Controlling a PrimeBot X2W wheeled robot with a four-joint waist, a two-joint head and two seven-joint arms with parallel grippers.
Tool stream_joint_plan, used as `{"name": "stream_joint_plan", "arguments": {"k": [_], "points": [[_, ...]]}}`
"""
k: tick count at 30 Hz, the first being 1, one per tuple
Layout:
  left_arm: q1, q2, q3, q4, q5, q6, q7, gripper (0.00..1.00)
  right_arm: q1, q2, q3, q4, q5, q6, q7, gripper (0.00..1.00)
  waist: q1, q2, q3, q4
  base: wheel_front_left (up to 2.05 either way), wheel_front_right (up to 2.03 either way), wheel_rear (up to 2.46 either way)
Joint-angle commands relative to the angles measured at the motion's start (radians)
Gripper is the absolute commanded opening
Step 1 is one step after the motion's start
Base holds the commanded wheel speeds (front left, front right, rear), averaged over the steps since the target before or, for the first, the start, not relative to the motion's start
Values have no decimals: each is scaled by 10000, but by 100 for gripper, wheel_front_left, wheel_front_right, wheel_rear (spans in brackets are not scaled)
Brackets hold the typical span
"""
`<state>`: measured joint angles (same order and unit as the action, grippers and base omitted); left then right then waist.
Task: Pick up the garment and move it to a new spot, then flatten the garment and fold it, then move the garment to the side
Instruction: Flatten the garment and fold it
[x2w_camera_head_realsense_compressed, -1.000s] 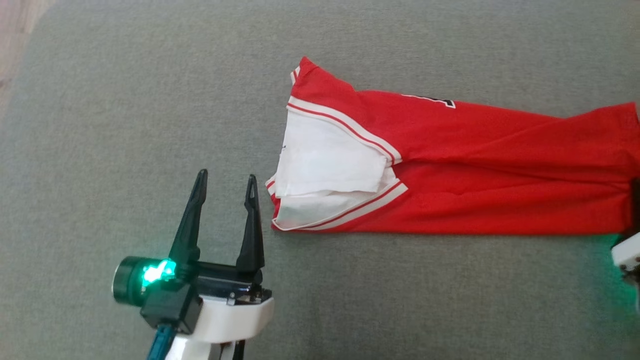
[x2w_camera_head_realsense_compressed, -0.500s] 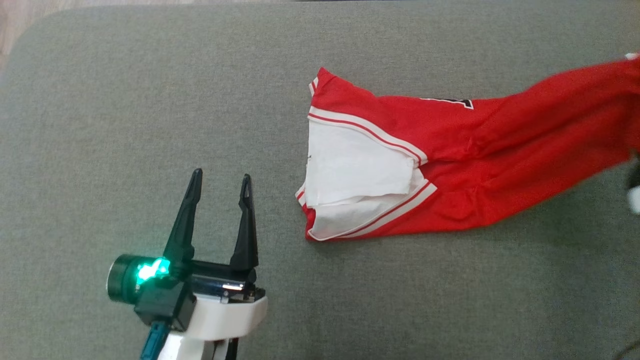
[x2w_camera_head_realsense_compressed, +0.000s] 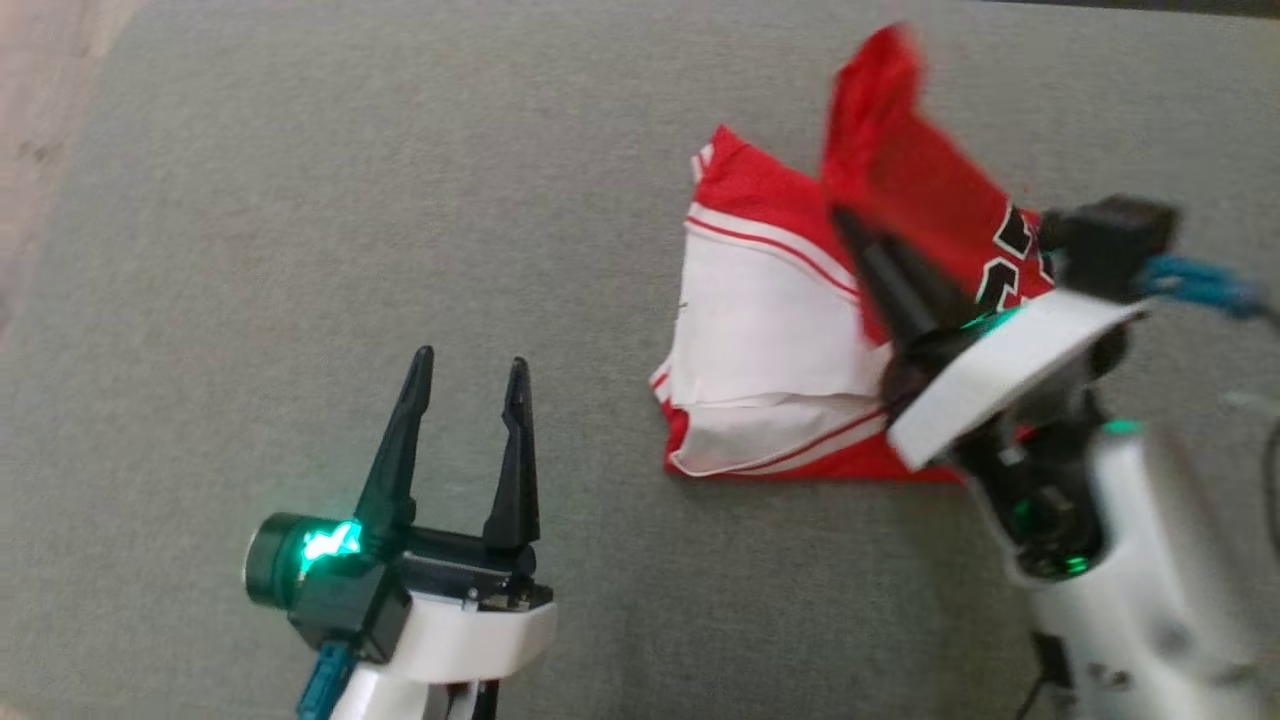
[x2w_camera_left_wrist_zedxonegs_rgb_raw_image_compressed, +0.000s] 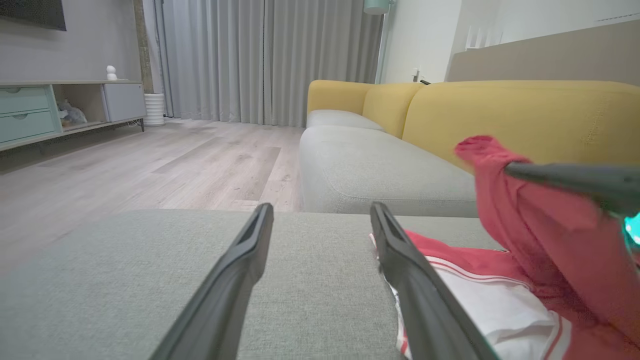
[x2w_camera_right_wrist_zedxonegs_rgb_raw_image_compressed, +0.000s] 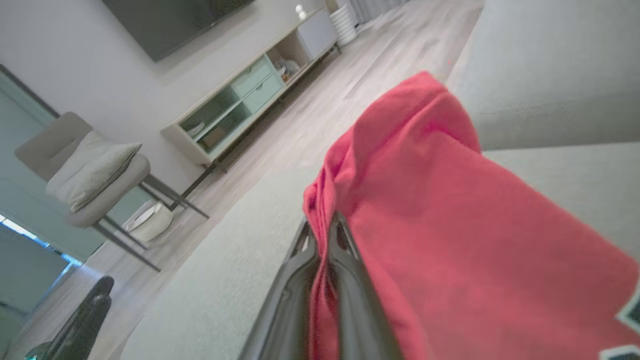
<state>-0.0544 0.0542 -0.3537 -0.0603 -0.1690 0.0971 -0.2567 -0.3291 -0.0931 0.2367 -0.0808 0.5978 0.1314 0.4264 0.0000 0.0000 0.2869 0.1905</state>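
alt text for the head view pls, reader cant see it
The right gripper, shut on one red end of the garment, holds that end up above the rest, which lies with its white panel showing on the grey cushion. The left gripper sits open at lower left, apart from the garment.

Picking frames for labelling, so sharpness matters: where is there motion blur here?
Head view: the right pincer and the lifted end of the garment are smeared; the left pincer is crisp. Left wrist view: that raised end is soft, the yellow sofa sharp. Right wrist view: cloth slightly soft.
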Motion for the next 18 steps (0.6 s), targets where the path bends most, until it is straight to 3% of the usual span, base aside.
{"name": "stream_joint_plan", "arguments": {"k": [1, 2, 3, 4, 5, 6, 10, 14, 18], "points": [[-218, -38, 249, -277, -42, 53, -51, 100, -251, 209, 276, -284, -72, -7, -100, 0, 0, 0, 58, 211, 0, 0, 0], [-220, -38, 231, -271, -85, 88, -51, 100, -237, 253, 501, -12, -114, -7, -186, 0, 0, 0, 73, 298, 0, 0, 0], [-224, -38, 205, -261, -119, 101, -51, 100, -221, 288, 742, 248, -144, -7, -266, 8, 0, 0, 96, 378, 0, 0, 0], [-232, -38, 190, -260, -151, 119, -51, 100, -199, 323, 931, 495, -125, -7, -384, 42, 0, 0, 113, 443, 0, 0, 0], [-233, -38, 171, -244, -187, 139, -51, 100, -173, 355, 1064, 738, -84, -7, -533, 85, 0, 0, 115, 508, 0, 0, 0], [-232, -38, 152, -215, -209, 159, -51, 100, -159, 381, 1143, 945, -36, -7, -747, 100, 0, 0, 107, 553, 0, 0, 0], [-210, -39, 108, -110, -270, 283, -51, 100, -178, 421, 1304, 1292, 584, -7, -1633, 100, 0, 0, -59, 604, 0, 0, 0], [-87, -39, 214, -35, -216, 352, -51, 100, -207, 364, 832, 1204, 638, -7, -2485, 100, 0, 0, -436, 379, 0, 0, 0], [100, -39, 336, 124, -120, 262, -51, 100, 116, -380, 318, 1017, 564, -7, -3482, 100, 0, 0, -933, 46, 0, 0, 0]]}}
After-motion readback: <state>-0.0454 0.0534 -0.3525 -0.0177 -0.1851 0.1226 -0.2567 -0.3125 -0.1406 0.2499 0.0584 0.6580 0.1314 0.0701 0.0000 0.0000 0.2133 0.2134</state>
